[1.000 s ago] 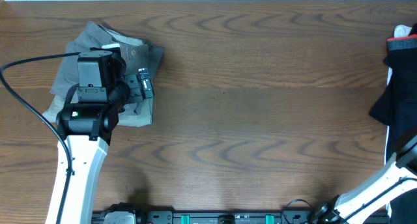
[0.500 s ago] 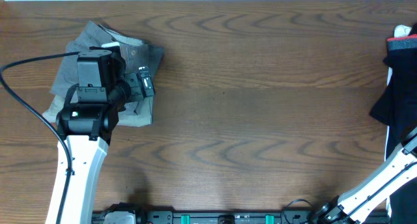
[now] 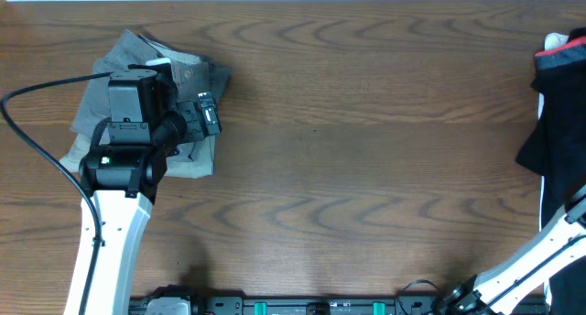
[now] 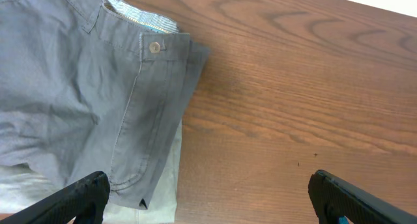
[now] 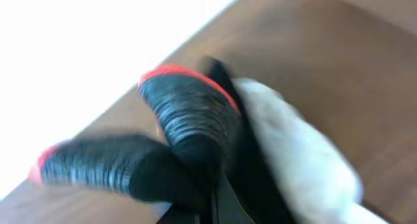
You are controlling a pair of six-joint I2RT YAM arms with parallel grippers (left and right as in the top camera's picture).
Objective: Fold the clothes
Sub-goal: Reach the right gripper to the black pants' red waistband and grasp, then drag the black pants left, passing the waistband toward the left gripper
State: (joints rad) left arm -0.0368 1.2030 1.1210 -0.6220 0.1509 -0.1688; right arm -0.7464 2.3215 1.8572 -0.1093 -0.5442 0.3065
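Plainly the trousers (image 3: 557,123) lie at the table's (image 3: 366,168) far right edge, partly out of view, long axis approx. front-to-back. L gripper (image 4: 208,195) hangs wide open over the shorts (image 4: 78,100), well apart. R arm (image 3: 526,260) is far nearer; its cam is blurred, waistband (image 5: 189,113) close up, but the R gripper is shut on the trousers. Likely R's move

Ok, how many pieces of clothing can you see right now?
2. The grey shorts lie at far left; the dark trousers are at the right edge, partly out of frame, so more could be hidden.
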